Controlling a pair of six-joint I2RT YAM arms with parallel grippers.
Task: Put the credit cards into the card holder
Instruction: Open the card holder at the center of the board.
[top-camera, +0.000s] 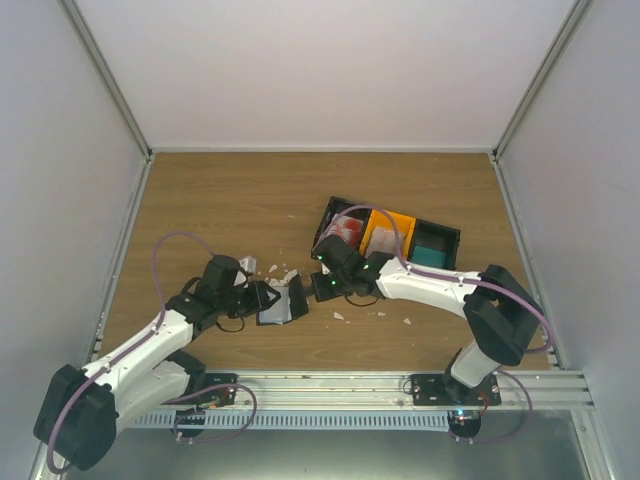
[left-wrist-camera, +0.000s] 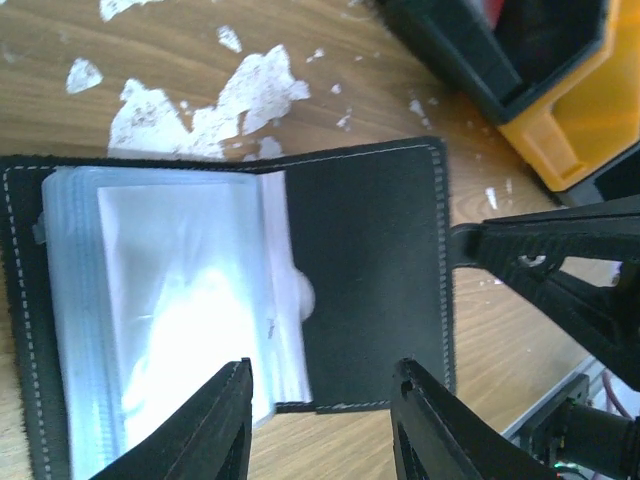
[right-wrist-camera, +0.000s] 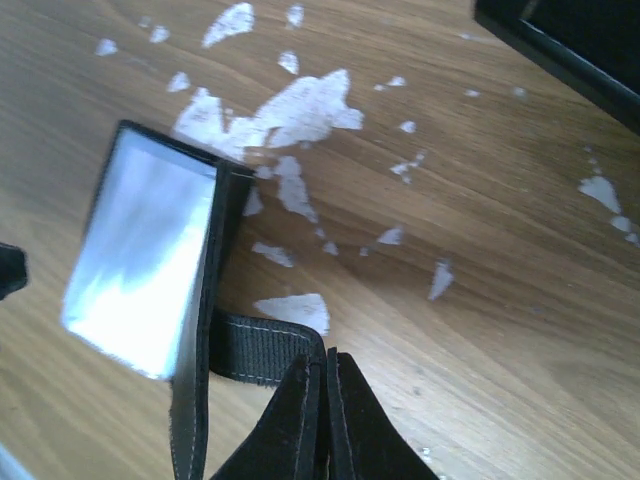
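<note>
My right tool (right-wrist-camera: 322, 365) is pinched tight on the clasp tab (right-wrist-camera: 255, 348) of the holder (left-wrist-camera: 370, 280). The holder lies open on the worktop (right-wrist-camera: 500, 250) between my two arms, clear sleeves facing up. My left tool (left-wrist-camera: 320, 375) stands partly open, one finger to either side over the holder's edge, not closed on it. Pale worn patches mark the wood just beside the holder. Red-and-white cards (top-camera: 345, 228) sit in the left end compartment of the tray (top-camera: 335, 203), beyond my right tool.
</note>
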